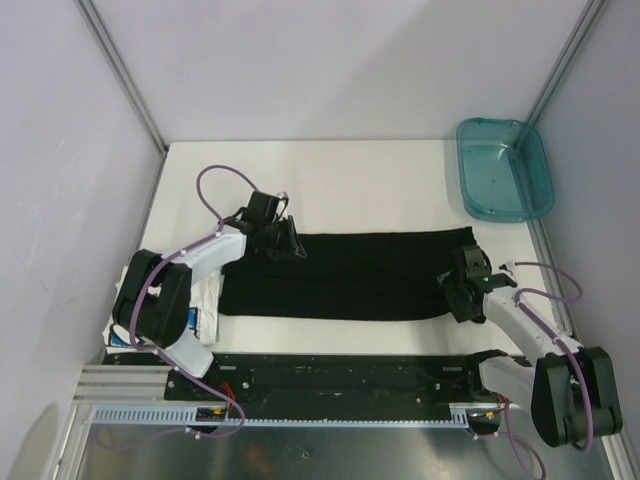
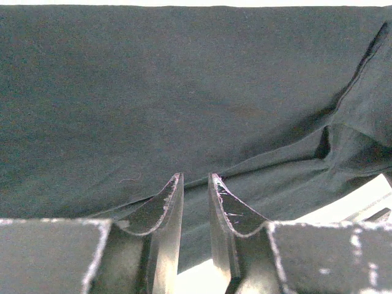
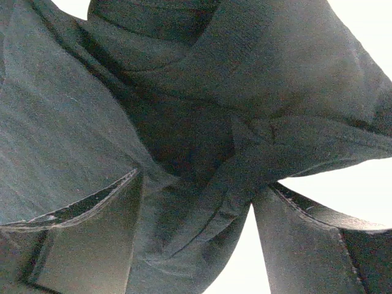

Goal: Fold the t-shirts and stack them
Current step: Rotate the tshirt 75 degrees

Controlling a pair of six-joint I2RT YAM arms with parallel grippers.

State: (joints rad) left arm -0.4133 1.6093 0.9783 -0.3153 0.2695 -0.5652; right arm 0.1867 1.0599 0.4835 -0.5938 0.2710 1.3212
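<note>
The left gripper [image 1: 283, 238] sits at the far left corner of the black t-shirt [image 1: 350, 275]. Its wrist camera shows its two fingers standing a narrow gap apart, tips over the cloth. No layer is pinched between them.

The right gripper [image 1: 461, 288] is at the shirt's right end. Its fingers are spread wide, one on each side of a bunched ridge of black fabric, and have not closed on it.

The black shirt lies flat as a long, narrow band running left to right across the middle of the white table [image 1: 350, 180], apparently already folded lengthwise. The white t-shirt [image 1: 205, 300] is crumpled at the table's left edge, mostly hidden under the left arm, with a little blue print showing. A teal plastic bin [image 1: 505, 170] stands at the far right corner, close to the black shirt.

The job looks to be midway through folding the black shirt, with the white one not yet started. The next move probably calls for the right fingers to close firmly on the bunched end. That end would then be held only briefly before the fingers open again.
</note>
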